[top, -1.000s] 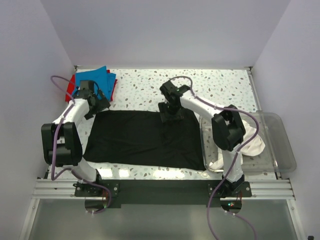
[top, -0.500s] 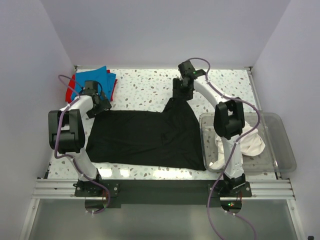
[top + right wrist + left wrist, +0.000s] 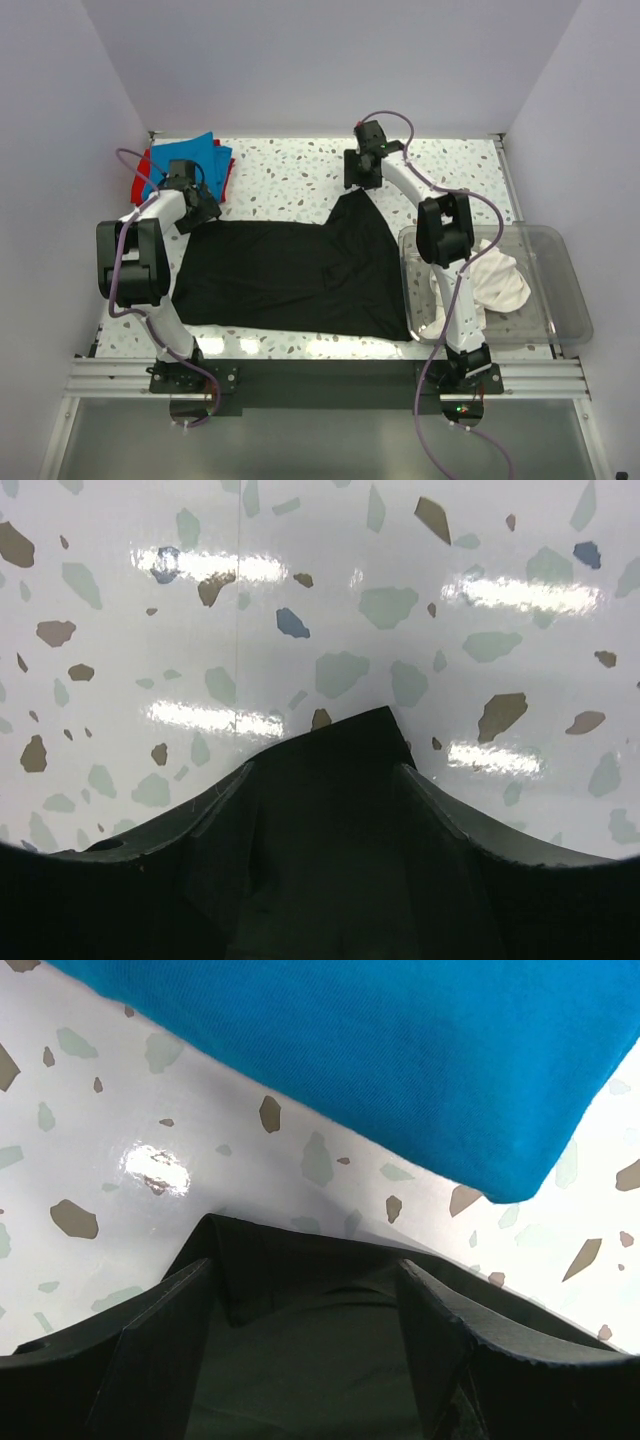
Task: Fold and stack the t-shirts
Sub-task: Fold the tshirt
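A black t-shirt [image 3: 290, 275] lies spread flat on the speckled table. My right gripper [image 3: 360, 180] is part open around its far right corner [image 3: 350, 740], which forms a peak toward the back edge. The cloth fills the gap between that gripper's [image 3: 325, 780] fingers. My left gripper [image 3: 200, 208] sits at the shirt's far left corner. Its [image 3: 305, 1280] fingers stand apart with black cloth [image 3: 300, 1350] lying between them. A folded bright blue t-shirt [image 3: 190, 160] [image 3: 400, 1060] rests on a red one [image 3: 143, 175] at the back left.
A clear plastic bin [image 3: 565, 300] stands at the right front with a crumpled white t-shirt [image 3: 500, 280] in it. The right arm reaches over the bin's left side. White walls close in the table on three sides.
My right gripper has moved away from the arms and to the right, to the black shirt's corner. My left gripper's jaws have narrowed at the left corner.
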`<state>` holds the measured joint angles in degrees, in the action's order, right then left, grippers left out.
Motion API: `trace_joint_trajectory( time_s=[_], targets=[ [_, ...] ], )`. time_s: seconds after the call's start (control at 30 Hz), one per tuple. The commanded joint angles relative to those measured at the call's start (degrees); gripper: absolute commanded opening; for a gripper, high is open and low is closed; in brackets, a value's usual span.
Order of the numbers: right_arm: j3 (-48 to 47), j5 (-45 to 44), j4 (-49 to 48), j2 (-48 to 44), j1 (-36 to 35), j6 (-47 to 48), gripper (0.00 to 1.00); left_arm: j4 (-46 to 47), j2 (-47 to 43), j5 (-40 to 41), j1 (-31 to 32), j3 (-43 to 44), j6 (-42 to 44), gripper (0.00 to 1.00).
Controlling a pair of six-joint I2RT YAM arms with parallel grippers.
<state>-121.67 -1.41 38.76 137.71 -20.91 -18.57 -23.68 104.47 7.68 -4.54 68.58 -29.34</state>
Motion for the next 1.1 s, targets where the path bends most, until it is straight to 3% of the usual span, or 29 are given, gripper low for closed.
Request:
trace_joint_trajectory(
  time_s=[0.0,0.3,0.57,0.9,1.07],
  targets=[
    [-1.8,-2.9,-5.6,-0.1,0.5,3.3,0.59,0.0,-0.9,-0.2,-0.6,1.3,0.4,0.76],
    [-5.2,-6.5,-5.3,4.0,0.5,6.4,0.56,-0.6,-2.6,-0.3,-0.6,-0.2,0.3,0.76],
    [-2.7,-6.6,-6.1,4.8,0.5,7.0,0.53,-0.8,-2.7,-1.4,-0.5,0.3,0.4,0.76],
    [0.9,-6.7,-4.9,4.1,0.3,6.5,0.35,-0.8,-2.9,-1.4,-0.6,0.2,0.6,0.76],
    [0.6,-6.9,-2.2,5.3,0.4,5.5,0.31,-0.9,-3.0,-1.6,-0.6,0.5,0.8,0.76]
  ],
)
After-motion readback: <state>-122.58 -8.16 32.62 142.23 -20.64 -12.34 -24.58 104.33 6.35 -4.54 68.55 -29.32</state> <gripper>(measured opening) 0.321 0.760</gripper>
